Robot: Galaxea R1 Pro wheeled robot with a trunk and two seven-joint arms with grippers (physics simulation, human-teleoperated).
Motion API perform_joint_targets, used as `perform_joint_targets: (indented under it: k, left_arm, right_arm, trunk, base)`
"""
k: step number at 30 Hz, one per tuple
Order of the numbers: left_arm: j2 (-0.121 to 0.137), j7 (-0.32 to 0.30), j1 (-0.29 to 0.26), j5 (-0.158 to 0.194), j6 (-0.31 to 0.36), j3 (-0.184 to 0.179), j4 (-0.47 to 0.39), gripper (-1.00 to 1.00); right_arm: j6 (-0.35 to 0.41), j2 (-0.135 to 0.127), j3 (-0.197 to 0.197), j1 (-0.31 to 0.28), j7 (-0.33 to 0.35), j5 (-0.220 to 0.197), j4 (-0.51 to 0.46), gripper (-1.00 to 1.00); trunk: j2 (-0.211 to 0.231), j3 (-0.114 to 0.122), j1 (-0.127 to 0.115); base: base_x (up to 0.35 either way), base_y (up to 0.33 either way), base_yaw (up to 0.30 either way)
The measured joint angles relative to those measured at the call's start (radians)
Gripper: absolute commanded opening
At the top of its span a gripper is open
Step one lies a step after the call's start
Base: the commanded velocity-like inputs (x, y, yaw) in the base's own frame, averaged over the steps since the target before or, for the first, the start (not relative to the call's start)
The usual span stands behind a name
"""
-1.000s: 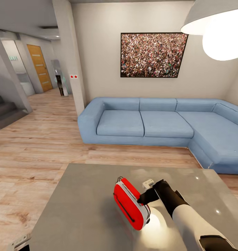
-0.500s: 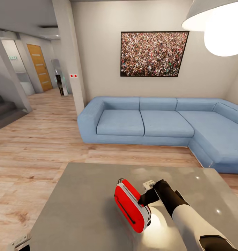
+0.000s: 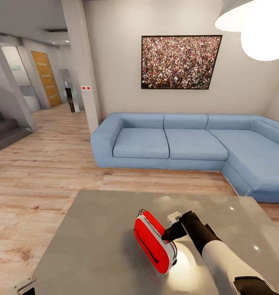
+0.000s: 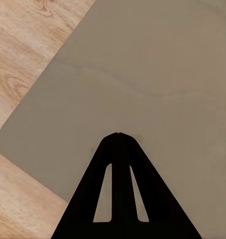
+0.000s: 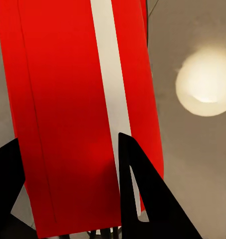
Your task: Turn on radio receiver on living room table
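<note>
Radio receiver [image 3: 154,241] stood on the grey tabletop [image 3: 98,229] — right end effector [image 5: 68,164] straddled it, fingers apart, presumably reaching its switch; left end effector [image 4: 119,137] together, idle.

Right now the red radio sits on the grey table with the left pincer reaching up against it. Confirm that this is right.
Wrong arm. The head view shows the right pincer against the radio receiver on the table, and the right wrist view has its open fingers on either side of the red body. The left pincer is shut, over bare tabletop near the table's edge.
</note>
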Motion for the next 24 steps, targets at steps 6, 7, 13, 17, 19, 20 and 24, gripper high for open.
perform_joint_targets:
  k: [6, 7, 13, 17, 19, 20, 24]
  left_arm:
    - [-0.001, 0.0, 0.0, 0.0, 0.001, 0.0, 0.0, -1.0]
    - [-0.001, 0.0, 0.0, 0.0, 0.001, 0.0, 0.0, -1.0]
    - [-0.003, 0.0, 0.0, 0.0, 0.0, -0.001, 0.0, -1.0]
    - [-0.003, 0.0, 0.0, 0.0, 0.0, -0.001, 0.0, -1.0]
    - [-0.004, 0.0, 0.0, 0.0, -0.001, -0.001, 0.0, -1.0]
    - [-0.004, 0.0, 0.0, 0.0, -0.001, -0.001, 0.0, -1.0]
    - [-0.004, 0.0, 0.0, 0.0, -0.001, -0.002, 0.0, -1.0]
  right_arm:
    - [0.0, 0.0, 0.0, 0.0, 0.0, -0.001, 0.0, -1.0]
    - [0.0, 0.0, 0.0, 0.0, 0.0, 0.0, 0.0, -1.0]
    - [0.001, 0.0, 0.0, 0.0, 0.0, 0.0, 0.0, -1.0]
    - [0.001, 0.0, 0.0, 0.0, 0.0, 0.0, 0.0, -1.0]
    - [0.002, 0.0, -0.001, -0.001, 0.0, -0.006, 0.0, -1.0]
    - [0.004, 0.0, -0.001, -0.001, 0.0, -0.011, -0.001, -1.0]
    - [0.011, 0.0, 0.0, -0.001, 0.001, -0.026, -0.011, -1.0]
  trunk:
    - [0.0, 0.0, 0.0]
    - [0.0, 0.0, 0.0]
    - [-0.042, -0.019, 0.023]
    - [-0.07, -0.031, 0.038]
    - [-0.084, -0.037, 0.046]
    - [-0.091, -0.04, 0.05]
    - [-0.112, -0.05, 0.061]
  base:
    - [0.0, 0.0, 0.0]
    - [0.0, 0.0, 0.0]
    - [0.0, 0.0, 0.0]
    - [0.0, 0.0, 0.0]
    - [0.0, 0.0, 0.0]
    - [0.0, 0.0, 0.0]
    - [0.0, 0.0, 0.0]
